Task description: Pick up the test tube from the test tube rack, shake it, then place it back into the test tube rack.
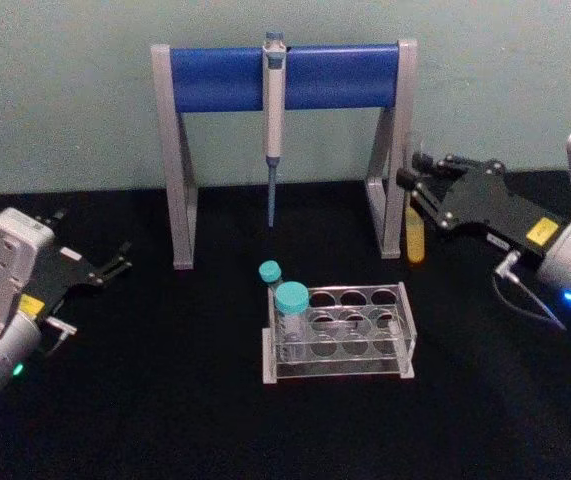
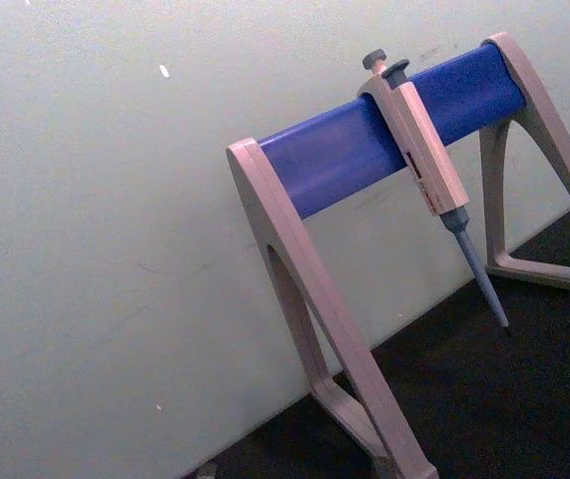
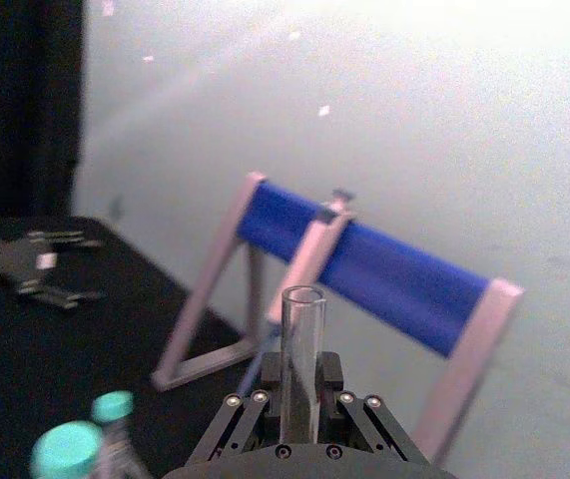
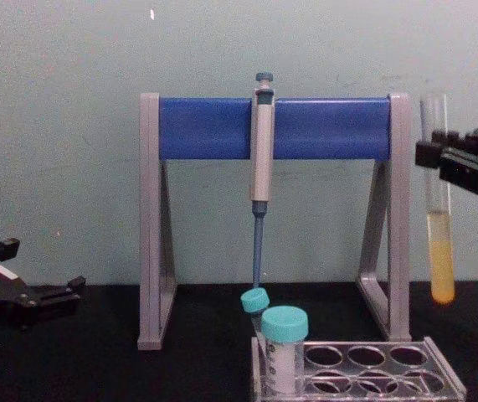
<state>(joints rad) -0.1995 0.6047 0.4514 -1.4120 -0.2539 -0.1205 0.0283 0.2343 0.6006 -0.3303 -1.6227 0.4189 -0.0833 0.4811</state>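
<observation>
The right fingers [image 4: 429,153] pinch the tube [image 4: 441,243] upright near its top; the rack [image 1: 345,340] sits below, left of them. The left fingers [image 1: 115,262] are spread.

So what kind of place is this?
Most likely a lab bench: a pipette hangs on a blue-barred stand, teal-capped tubes sit in a clear test tube rack, and the right tool holds a test tube of yellow liquid. The left tool sits idle at left.
</observation>
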